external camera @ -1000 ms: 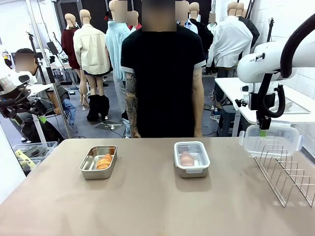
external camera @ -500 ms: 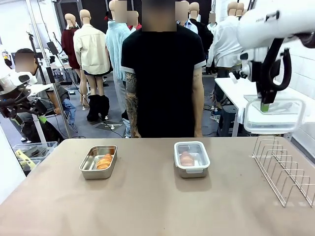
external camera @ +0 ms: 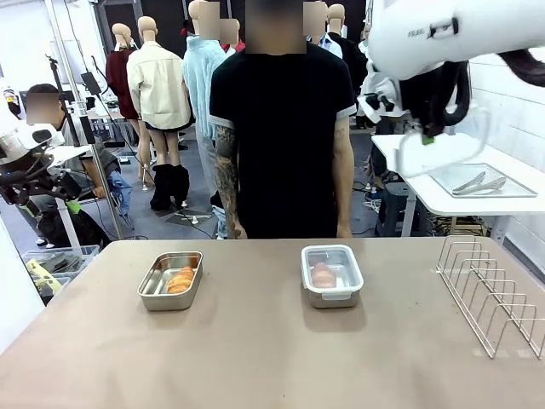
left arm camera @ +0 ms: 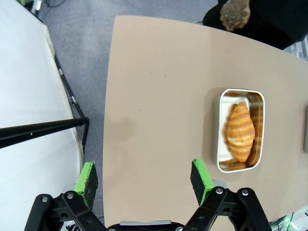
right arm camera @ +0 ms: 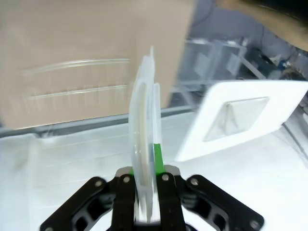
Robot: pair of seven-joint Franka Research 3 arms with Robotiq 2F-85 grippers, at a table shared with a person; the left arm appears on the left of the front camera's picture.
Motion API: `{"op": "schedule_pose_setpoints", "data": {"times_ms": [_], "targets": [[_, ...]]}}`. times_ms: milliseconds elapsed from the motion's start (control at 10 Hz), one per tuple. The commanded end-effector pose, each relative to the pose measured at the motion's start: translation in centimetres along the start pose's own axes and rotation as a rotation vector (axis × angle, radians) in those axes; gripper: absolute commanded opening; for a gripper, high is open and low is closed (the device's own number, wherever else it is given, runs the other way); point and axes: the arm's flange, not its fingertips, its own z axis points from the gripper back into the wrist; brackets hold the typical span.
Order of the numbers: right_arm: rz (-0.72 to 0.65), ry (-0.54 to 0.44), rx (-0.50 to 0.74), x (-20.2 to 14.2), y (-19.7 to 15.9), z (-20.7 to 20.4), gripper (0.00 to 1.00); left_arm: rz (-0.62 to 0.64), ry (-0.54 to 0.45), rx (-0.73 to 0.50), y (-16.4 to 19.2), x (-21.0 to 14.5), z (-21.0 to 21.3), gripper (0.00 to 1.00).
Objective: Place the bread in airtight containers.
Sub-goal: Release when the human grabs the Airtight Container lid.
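On the bench [external camera: 255, 341] I had a broad bare stretch of tan surface nearest me, open room across the whole front. Farther in, left of middle, sat an open steel tin [external camera: 170, 280] with one croissant [external camera: 180, 279] lying along it; in the left wrist view that tin [left arm camera: 240, 130] lay close to the bench's far long edge, the croissant [left arm camera: 240, 131] lengthwise inside. Right of middle stood the second tin [external camera: 331, 275], a clear lid clipped on it and the other croissant [external camera: 324, 274] visible through it. The two tins stood well apart, with bare bench between. A wire rack [external camera: 494, 294] sat by the right edge.

My left gripper [left arm camera: 144, 180] hung off the bench's left end, fingers [left arm camera: 88, 179] spread wide, holding nothing. My right gripper [right arm camera: 144, 163] was raised high at upper right, fingers pressed onto a clear plastic lid [external camera: 438, 152], pinching it edge-on [right arm camera: 144, 144]. A person [external camera: 281, 136] stood at the far edge.
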Motion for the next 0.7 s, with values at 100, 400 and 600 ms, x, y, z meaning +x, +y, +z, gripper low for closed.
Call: {"op": "schedule_pose_setpoints", "data": {"times_ms": [100,400,600], "targets": [[0.132,-0.098,-0.235,0.6,-2.9,-0.3,0.0,0.006,-0.003,0.002,0.1,0.0,0.2,1.0],[0.092,-0.046,-0.19,1.6,-2.6,0.5,0.0,0.006,-0.003,0.002,0.1,0.0,0.2,1.0],[0.092,-0.046,-0.19,1.6,-2.6,0.5,0.0,0.006,-0.003,0.002,0.1,0.0,0.2,1.0]]}}
